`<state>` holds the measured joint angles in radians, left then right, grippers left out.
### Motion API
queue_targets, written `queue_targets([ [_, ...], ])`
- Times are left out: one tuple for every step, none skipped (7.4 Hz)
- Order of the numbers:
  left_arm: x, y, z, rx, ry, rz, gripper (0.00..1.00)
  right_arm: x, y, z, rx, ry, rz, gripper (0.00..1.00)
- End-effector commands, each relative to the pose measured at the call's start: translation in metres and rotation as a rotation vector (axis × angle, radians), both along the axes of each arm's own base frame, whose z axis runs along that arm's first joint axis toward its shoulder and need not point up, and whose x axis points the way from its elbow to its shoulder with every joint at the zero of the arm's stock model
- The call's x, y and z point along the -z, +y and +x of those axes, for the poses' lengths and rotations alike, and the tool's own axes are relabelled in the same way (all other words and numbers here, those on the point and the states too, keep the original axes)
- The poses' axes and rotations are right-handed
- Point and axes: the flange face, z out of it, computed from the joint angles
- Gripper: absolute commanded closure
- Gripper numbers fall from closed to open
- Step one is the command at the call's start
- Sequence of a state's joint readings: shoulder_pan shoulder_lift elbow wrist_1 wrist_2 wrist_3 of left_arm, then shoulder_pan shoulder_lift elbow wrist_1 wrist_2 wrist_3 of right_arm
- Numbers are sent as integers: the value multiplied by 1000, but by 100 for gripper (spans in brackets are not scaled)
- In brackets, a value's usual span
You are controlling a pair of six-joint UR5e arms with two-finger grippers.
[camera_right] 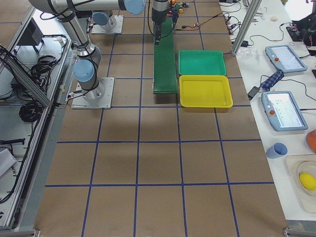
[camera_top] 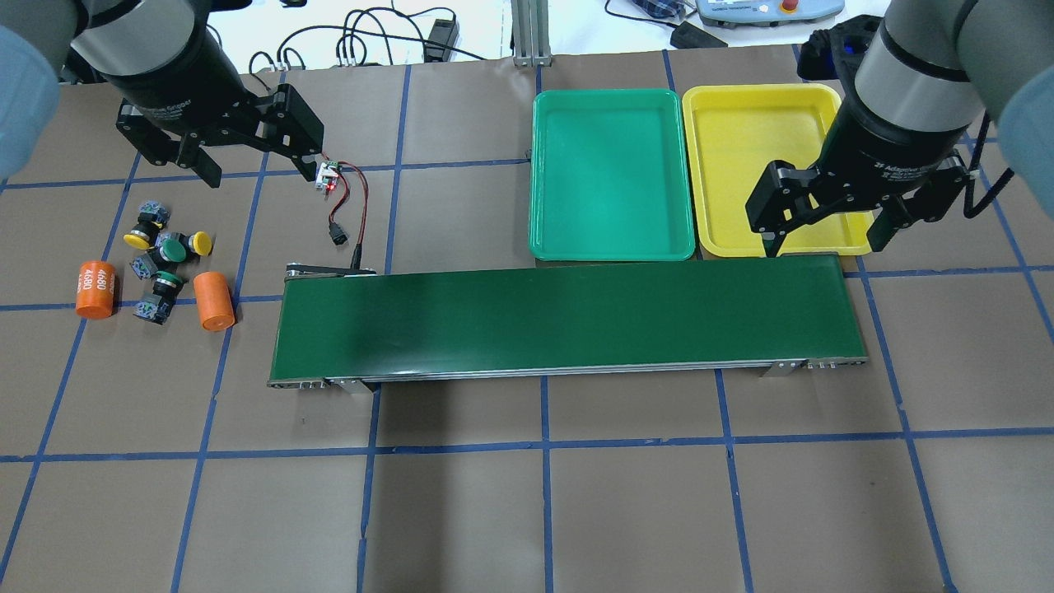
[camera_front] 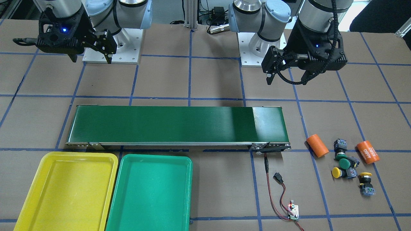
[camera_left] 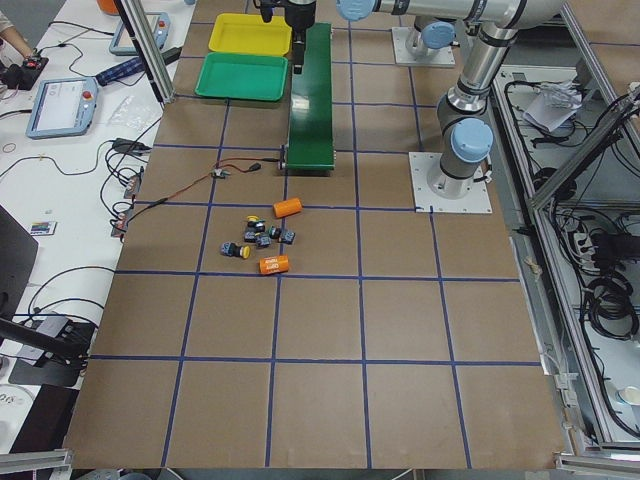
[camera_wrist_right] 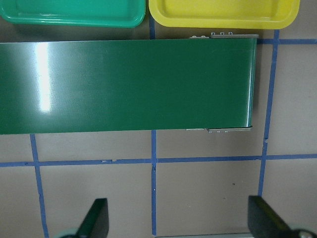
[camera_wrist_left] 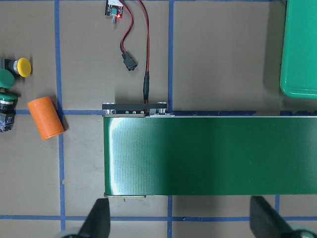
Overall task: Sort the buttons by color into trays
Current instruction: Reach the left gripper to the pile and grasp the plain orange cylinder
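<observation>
I see the brown papered table [camera_top: 576, 494], gridded with blue tape. The dark-green conveyor belt [camera_top: 568, 321] runs across the middle with nothing on it. Behind its right half the green tray [camera_top: 609, 173] and the yellow tray [camera_top: 741, 95] sit side by side, almost touching, and neither holds a button.

My left gripper [camera_top: 259, 161] hangs above the table near the belt's left end, jaws spread wide and holding nothing. My right gripper [camera_top: 827, 237] hangs over the belt's right end, by the yellow tray's near edge, jaws equally wide and empty.

Off the belt's left end, two orange cylinders [camera_top: 96, 288] [camera_top: 214, 301] lie flanking the cluster of four buttons. The two yellow-capped buttons [camera_top: 138, 239] [camera_top: 200, 243] and the two green-capped buttons [camera_top: 171, 247] [camera_top: 165, 284] lie on their sides, bunched close together.

A small circuit board [camera_top: 329, 175] with red-black wires lies near the belt's left end.
</observation>
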<state>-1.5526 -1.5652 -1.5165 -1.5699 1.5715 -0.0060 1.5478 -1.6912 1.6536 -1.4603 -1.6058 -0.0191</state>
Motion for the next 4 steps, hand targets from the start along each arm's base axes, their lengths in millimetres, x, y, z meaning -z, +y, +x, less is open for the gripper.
queue_targets([
  [5, -4, 2, -5, 1, 16, 0, 0, 0, 0, -1, 0, 1, 0],
  [17, -13, 12, -12, 4, 39, 0, 0, 0, 0, -1, 0, 1, 0],
  [48, -30, 58, -81, 7, 94, 0, 0, 0, 0, -1, 0, 1, 0],
  [86, -47, 121, -134, 27, 162, 0, 2, -2, 0, 1, 2, 4, 0],
])
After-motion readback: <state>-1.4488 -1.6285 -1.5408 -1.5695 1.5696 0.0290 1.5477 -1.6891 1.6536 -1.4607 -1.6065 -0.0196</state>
